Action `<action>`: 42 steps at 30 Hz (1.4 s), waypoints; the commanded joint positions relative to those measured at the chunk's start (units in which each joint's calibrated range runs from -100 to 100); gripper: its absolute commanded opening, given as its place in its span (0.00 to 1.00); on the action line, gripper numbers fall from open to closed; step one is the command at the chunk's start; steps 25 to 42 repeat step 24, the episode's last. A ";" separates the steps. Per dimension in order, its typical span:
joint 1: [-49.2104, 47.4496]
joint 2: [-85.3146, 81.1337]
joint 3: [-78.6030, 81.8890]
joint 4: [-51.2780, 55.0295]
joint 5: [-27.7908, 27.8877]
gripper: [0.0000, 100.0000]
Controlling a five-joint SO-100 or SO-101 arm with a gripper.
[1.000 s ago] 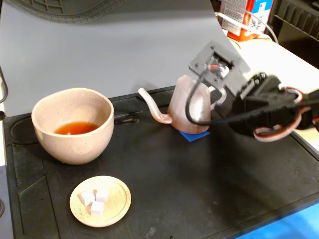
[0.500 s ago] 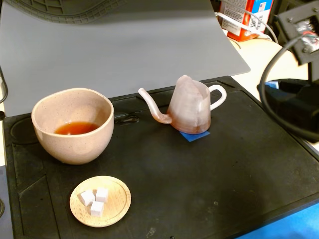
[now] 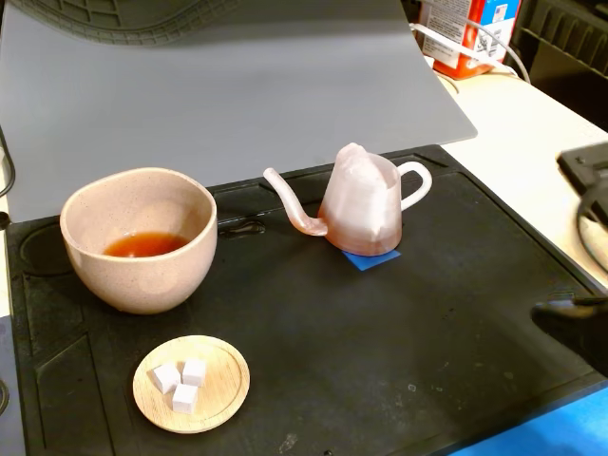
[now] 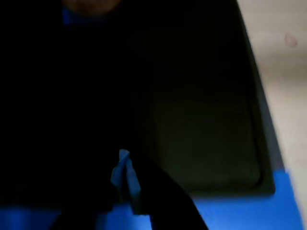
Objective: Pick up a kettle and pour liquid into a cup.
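The pinkish translucent kettle [image 3: 361, 204] stands upright on a blue tape patch [image 3: 372, 258] mid-mat, spout pointing left and loop handle right, with nothing touching it. The speckled beige cup [image 3: 142, 280] sits at the left and holds reddish-brown liquid [image 3: 144, 244] in its bottom. Only a dark tip of my gripper [image 3: 570, 318] shows at the right edge of the fixed view, far from the kettle. In the wrist view the gripper [image 4: 125, 184] is a dark blur at the bottom over the black mat, and its jaws cannot be made out.
A small wooden dish [image 3: 228, 380] with three white cubes lies in front of the cup. The black mat [image 3: 380, 342] covers the table, with a blue surface [image 3: 570, 427] beyond its near right edge. A grey sheet [image 3: 237, 95] lies behind and a red-and-white carton [image 3: 465, 33] stands at the back right.
A second ago the gripper was at the kettle's handle. It has let go and the arm has drawn back right and down, nearly out of the fixed view. The kettle stays put.
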 commanded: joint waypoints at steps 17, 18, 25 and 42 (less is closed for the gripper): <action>0.34 -16.03 0.20 39.90 0.35 0.01; 0.19 -16.03 0.20 39.90 0.35 0.01; 0.11 -16.03 0.20 39.90 0.35 0.01; 0.11 -16.03 0.20 39.90 0.35 0.01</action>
